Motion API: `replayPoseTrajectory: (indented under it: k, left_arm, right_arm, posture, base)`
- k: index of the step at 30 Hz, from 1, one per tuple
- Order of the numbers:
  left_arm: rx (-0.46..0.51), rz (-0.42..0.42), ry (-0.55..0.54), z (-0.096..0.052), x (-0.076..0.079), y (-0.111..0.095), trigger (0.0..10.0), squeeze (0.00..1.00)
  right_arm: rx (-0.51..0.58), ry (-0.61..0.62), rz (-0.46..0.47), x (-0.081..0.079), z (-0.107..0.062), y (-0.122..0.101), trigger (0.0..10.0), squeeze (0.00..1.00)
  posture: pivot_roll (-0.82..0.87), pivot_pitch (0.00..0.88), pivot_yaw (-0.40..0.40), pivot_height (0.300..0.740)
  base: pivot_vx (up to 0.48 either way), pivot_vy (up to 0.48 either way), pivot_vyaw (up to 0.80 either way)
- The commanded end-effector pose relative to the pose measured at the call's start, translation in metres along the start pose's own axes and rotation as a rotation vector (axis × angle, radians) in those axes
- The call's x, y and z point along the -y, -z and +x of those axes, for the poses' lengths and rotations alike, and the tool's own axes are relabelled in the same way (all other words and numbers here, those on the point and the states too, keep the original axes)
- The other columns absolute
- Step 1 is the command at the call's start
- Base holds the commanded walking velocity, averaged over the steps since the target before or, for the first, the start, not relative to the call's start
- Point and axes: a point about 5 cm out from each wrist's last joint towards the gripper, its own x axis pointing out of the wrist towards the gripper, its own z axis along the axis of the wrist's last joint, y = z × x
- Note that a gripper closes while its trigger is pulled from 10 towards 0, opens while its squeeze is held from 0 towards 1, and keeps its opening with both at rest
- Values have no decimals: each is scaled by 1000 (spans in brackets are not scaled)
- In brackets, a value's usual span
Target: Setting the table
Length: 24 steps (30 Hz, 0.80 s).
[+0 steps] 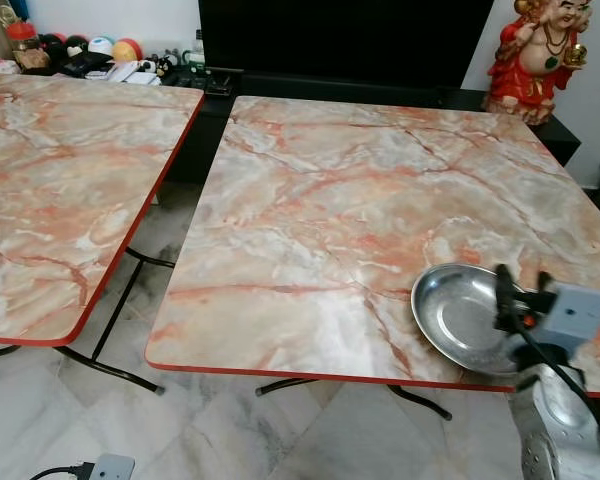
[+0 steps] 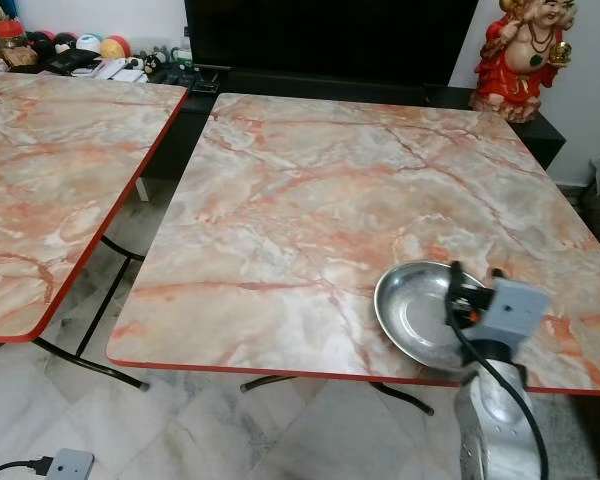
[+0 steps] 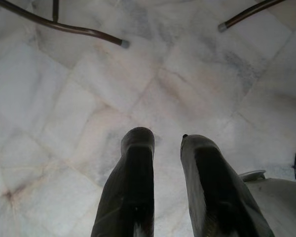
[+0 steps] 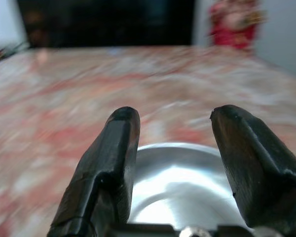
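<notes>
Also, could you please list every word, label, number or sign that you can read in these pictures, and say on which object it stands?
No text can be read.
The clutter on the shelf behind the tables may carry print, too small to read.
The metal bowl, the marble table, the red statue and the right gripper show no lettering.

The right gripper point(image 1: 520, 283) is covering the near rim of the bowl point(image 1: 458, 313). The wrist view is blurring the table point(image 4: 64, 94) and statue point(image 4: 234, 22) — the statue's head is being cropped.
</notes>
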Motion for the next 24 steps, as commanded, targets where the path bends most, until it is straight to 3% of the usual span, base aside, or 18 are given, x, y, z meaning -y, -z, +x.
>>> replayPoseTrajectory:
  k: [1, 12, 18, 24]
  left_arm:
    - [-36, -11, -12, -3, -4, 8, 10000, 0]
    - [-50, -18, -5, -2, -7, 8, 10000, 0]
    - [-57, -9, 2, -3, -5, 9, 10000, 0]
    - [-59, -6, 4, -3, -6, 10, 10000, 0]
  right_arm:
    - [-38, -43, -16, -5, 0, 7, 10000, 0]
    - [-70, -52, 60, -29, -12, 24, 10000, 0]
    - [-50, -83, 25, -32, -9, 23, 10000, 0]
    - [-36, -86, 26, -33, -8, 21, 10000, 0]
  posture:
    - [53, 117, -79, 740]
    - [75, 90, -45, 740]
    - [84, 80, -40, 740]
    - [86, 72, -36, 740]
  base:
    - [0, 0, 0]
    - [0, 0, 0]
    - [0, 417, 0]
    - [0, 480, 578]
